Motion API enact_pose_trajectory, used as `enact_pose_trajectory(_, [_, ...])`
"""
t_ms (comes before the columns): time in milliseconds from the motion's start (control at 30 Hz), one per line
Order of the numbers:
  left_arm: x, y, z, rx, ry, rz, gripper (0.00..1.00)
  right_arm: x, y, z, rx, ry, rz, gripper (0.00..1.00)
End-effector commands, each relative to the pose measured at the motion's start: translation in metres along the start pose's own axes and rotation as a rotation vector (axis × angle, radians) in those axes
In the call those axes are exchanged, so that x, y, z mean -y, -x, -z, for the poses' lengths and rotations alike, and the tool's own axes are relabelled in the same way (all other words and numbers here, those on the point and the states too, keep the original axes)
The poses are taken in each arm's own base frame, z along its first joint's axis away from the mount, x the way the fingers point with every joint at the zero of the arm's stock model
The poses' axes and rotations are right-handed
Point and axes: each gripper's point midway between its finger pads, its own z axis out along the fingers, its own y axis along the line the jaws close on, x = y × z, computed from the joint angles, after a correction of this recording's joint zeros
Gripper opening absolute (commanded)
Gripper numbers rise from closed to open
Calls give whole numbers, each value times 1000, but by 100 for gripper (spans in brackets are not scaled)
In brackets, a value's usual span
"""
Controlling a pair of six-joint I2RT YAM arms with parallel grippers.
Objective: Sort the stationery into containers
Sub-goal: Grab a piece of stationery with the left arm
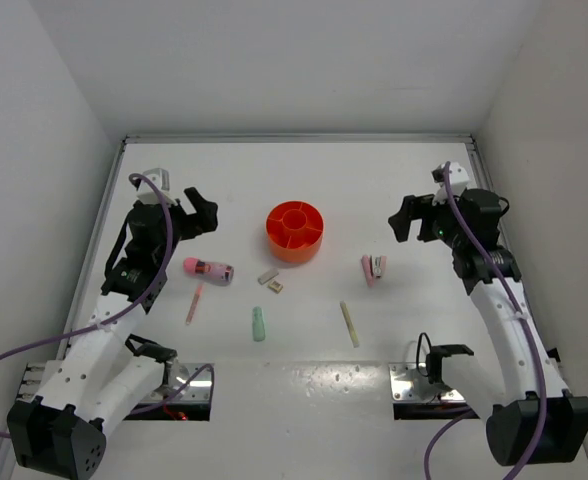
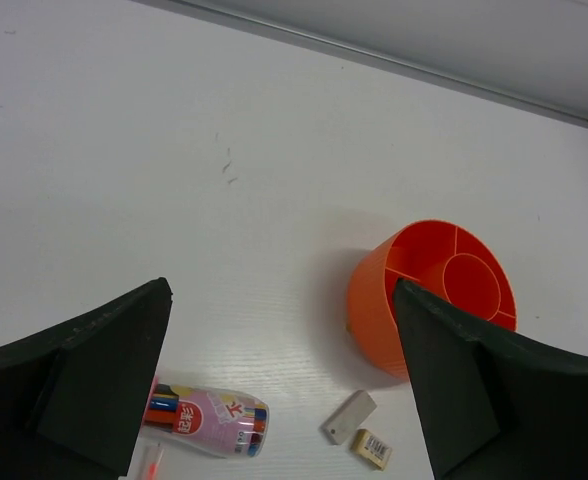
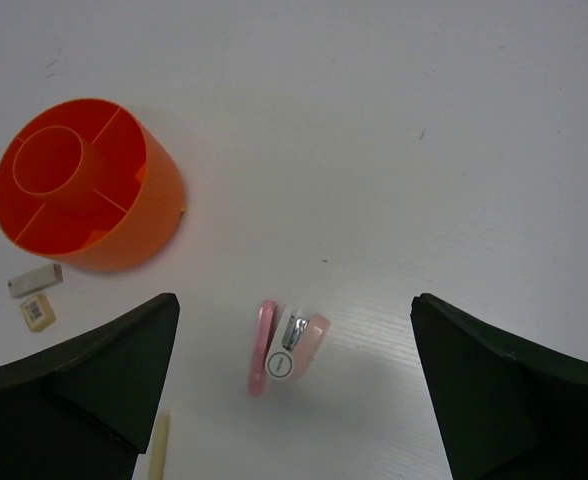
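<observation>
- Nothing is sorted yet, by my reading: every compartment of the orange organiser (image 1: 295, 230) that the wrist views show is bare, central well included.
- All seven pieces lie loose on the desk (image 1: 304, 175), in a band just nearer the arms than the organiser.
- The pink cylinder (image 1: 209, 268) lies on its side to the organiser's left, its long axis running left to right with a slight slant.
- The thin pen (image 1: 194, 302) sits just nearer than the cylinder, long axis near to far, its far end tipped a little right.
- The two beige blocks (image 1: 271, 281) lie side by side close to the organiser's near wall.
- The mint green stick (image 1: 259, 323) points almost straight near to far.
- The pale yellow stick (image 1: 349, 324) also runs near to far, its far end leaning left.
- The pink mini stapler (image 1: 374, 268) lies to the organiser's right with its two arms splayed apart, long axis roughly near to far.
- The left gripper (image 1: 206, 212) hovers beyond the cylinder, its fingers (image 2: 84, 380) spread wide and holding nothing.
- The right gripper (image 1: 401, 218) hangs just beyond the stapler, its fingers (image 3: 504, 400) likewise apart and empty.
</observation>
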Motion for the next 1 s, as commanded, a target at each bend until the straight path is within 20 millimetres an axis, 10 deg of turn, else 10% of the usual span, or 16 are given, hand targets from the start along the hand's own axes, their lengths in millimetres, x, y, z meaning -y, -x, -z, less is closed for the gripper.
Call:
enact_pose_trajectory(0, [13, 27, 4, 67, -42, 17, 97, -9, 21, 3, 56, 44, 16, 100])
enact_pose_trajectory(200, [16, 23, 2, 51, -57, 34, 78, -46, 0, 11, 40, 277, 172, 97])
enact_pose_trajectory(267, [18, 20, 3, 37, -64, 62, 50, -53, -4, 8, 38, 322, 203, 56])
enact_pose_trajectory(300, [16, 19, 2, 35, -47, 80, 25, -54, -6, 6, 21, 336, 202, 1])
enact_pose_trajectory(333, [12, 18, 2, 31, -22, 108, 0, -57, -22, -1, -64, 375, 175, 0])
enact_pose_trajectory(400, [-10, -12, 1, -42, 92, 188, 0, -60, -8, -6, -88, 403, 207, 0])
enact_pose_trajectory(433, [-20, -21, 2, -56, 152, 224, 0, -61, -8, -10, -110, 416, 194, 58])
enact_pose_trajectory(467, [-37, -42, 7, -122, 256, 265, 7, -60, -7, -17, -143, 429, 185, 91])
enact_pose_trajectory(500, [-44, -53, 6, -143, 317, 337, 21, -63, -6, -22, -151, 441, 187, 100])
enact_pose_trajectory(533, [-56, -64, 13, -181, 394, 350, 48, -70, -1, -23, -154, 468, 191, 100])
enact_pose_trajectory(600, [-61, -71, 15, -191, 474, 456, 66, -73, -2, -33, -178, 476, 183, 95])
enact_pose_trajectory(667, [-69, -77, 13, -207, 547, 511, 80, -75, 2, -36, -186, 461, 164, 47])
enact_pose_trajectory(733, [-71, -81, 9, -203, 605, 583, 84, -78, -5, -40, -215, 449, 175, 35])
enact_pose_trajectory(867, [-78, -99, -10, -262, 736, 648, 85, -70, -11, -43, -231, 381, 168, 69])
enact_pose_trajectory(967, [-85, -120, -28, -342, 843, 642, 84, -69, -11, -44, -220, 364, 181, 70])
